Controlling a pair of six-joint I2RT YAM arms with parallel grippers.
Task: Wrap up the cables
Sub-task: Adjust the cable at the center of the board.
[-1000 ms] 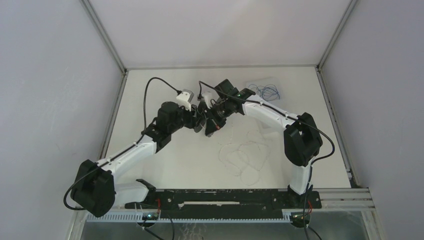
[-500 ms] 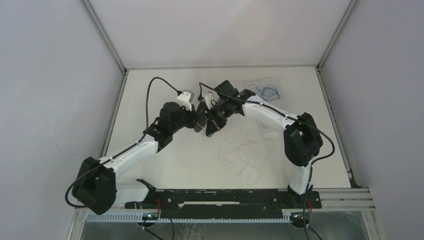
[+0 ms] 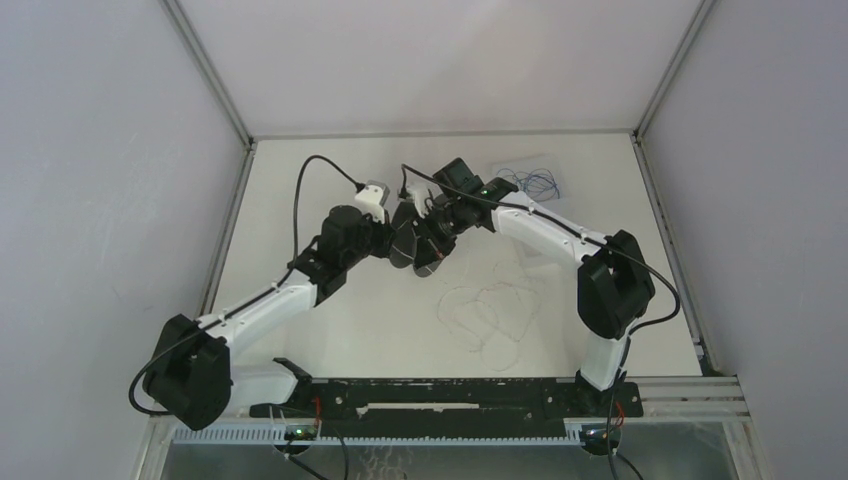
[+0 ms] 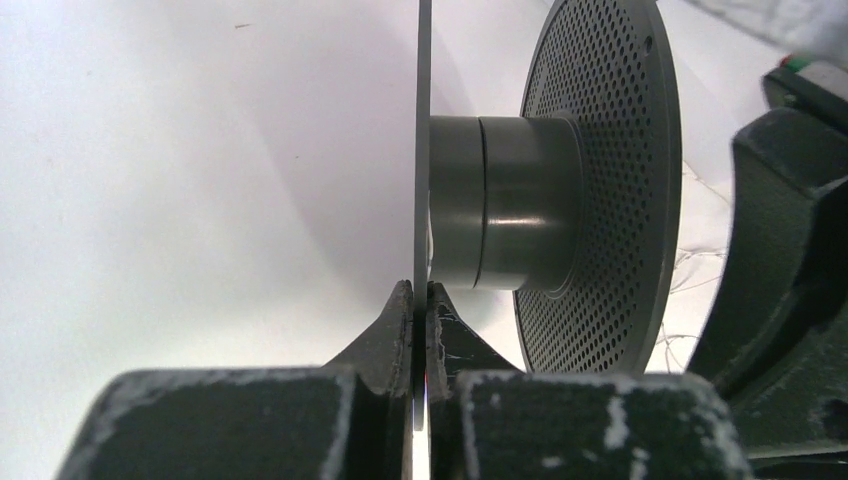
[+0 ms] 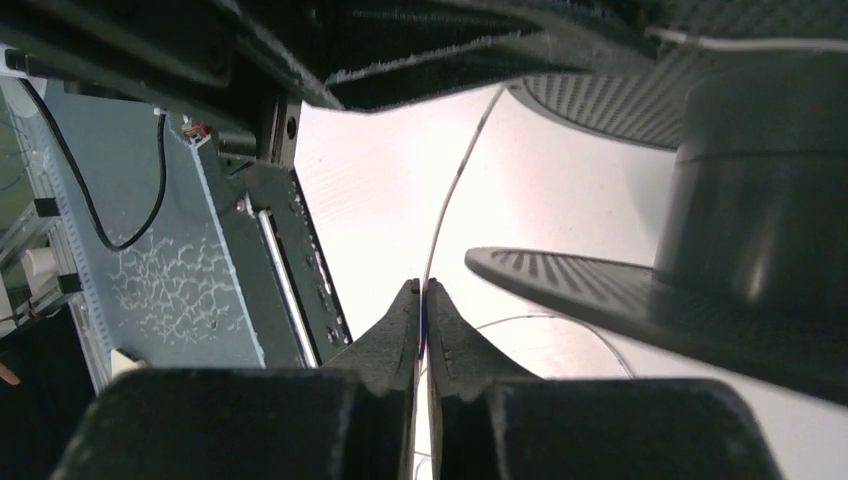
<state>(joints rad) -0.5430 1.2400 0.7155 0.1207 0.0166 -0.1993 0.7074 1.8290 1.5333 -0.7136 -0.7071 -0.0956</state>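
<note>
A black spool [image 3: 416, 243] with perforated flanges hangs above the middle back of the table. My left gripper [image 4: 421, 292] is shut on the thin edge of its near flange [image 4: 422, 150]; the hub [image 4: 505, 200] and far flange [image 4: 610, 180] stand to the right. My right gripper [image 5: 423, 292] is shut on the thin whitish cable [image 5: 455, 190], which runs taut up from the pinch towards the spool [image 5: 760, 200]. In the top view the right gripper [image 3: 436, 226] sits right beside the spool. The rest of the cable lies in loose loops [image 3: 490, 315] on the table.
A tangle of thin blue wire [image 3: 533, 183] lies at the back right. Grey walls close in the table on three sides. The black rail with the arm bases [image 3: 440, 395] runs along the near edge. Black arm leads arc above both wrists.
The right arm has shifted a little to the right and front. The loose loops on the table have changed shape slightly. The left gripper has closed, and the right keeps its hold.
</note>
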